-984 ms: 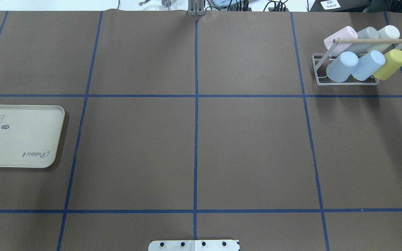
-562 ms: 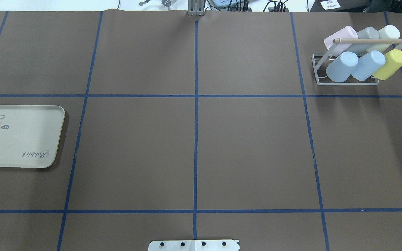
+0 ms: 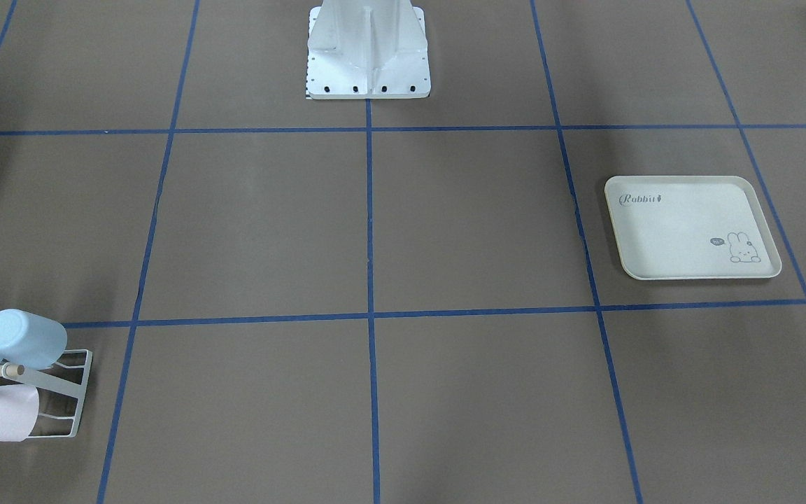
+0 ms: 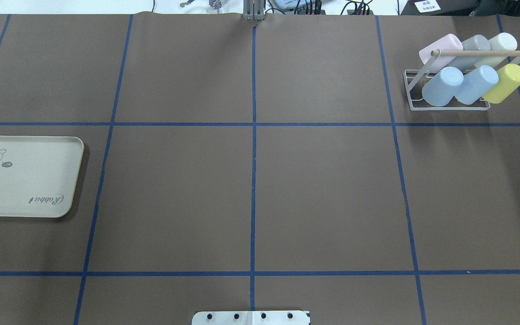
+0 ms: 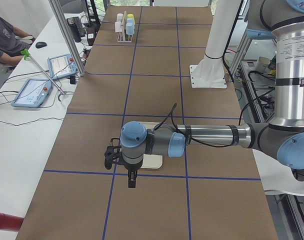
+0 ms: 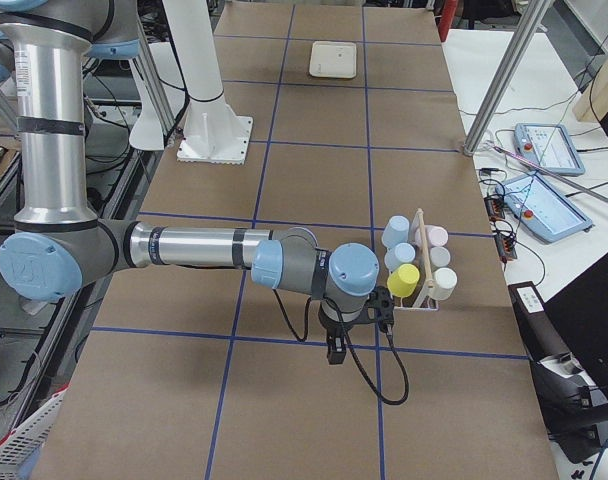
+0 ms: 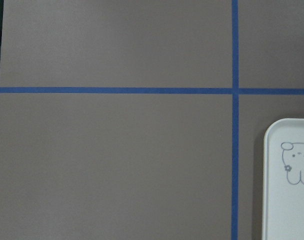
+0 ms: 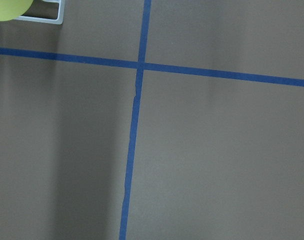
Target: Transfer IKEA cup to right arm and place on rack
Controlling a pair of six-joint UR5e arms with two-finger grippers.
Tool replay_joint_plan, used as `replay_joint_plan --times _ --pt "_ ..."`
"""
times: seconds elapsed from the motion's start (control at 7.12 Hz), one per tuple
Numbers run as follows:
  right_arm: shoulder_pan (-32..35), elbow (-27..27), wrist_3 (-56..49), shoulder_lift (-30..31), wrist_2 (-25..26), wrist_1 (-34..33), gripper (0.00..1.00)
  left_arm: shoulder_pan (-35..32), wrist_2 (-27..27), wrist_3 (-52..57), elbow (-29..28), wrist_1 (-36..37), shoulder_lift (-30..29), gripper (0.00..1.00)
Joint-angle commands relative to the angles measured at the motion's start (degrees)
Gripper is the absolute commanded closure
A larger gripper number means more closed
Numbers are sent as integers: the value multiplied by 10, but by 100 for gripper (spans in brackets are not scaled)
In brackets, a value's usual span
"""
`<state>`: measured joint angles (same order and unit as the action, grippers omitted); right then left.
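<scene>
Starting at the left of the overhead view, the rabbit tray (image 4: 39, 171) has no cup on it. The left gripper (image 5: 132, 179) hangs high above the table near the tray's edge. Only the side camera shows that gripper, so we cannot tell how far its fingers are parted, though we see no cup on it. At the far right stands the rack (image 4: 449, 108). Every cup we can find is there: six cups sit tilted on its prongs in two rows under the wooden dowel (image 4: 481, 53), with the yellow cup (image 4: 506, 82) at the right end of the nearer row. The right gripper (image 6: 336, 350) hovers beside the rack, close to that yellow cup. It too shows only from the side, so we cannot say how open it is, but it carries nothing that we can make out. We judge the placing to be finished, with no loose cup left to fetch. The cups look like moulded plastic, so we expect them to be light, stiff, unlikely to break, and smooth enough to slip in a weak pinch. We would take one across the wall near its closed end with moderate force. That leaves the open half free for the other gripper and for the prong.
</scene>
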<state>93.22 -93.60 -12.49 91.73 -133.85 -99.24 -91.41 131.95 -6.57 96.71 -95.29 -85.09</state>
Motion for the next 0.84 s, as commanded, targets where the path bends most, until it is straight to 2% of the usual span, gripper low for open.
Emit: replay_joint_plan --times 0.0,0.28,0.7 --pt "-1 0 11 -3 -1 0 0 30 0 -41 31 1 4 0" --pt "-1 -6 31 -7 -3 1 0 29 1 -35 27 1 9 0" --pt "-1 3 123 2 -1 97 0 28 3 -35 23 2 10 0"
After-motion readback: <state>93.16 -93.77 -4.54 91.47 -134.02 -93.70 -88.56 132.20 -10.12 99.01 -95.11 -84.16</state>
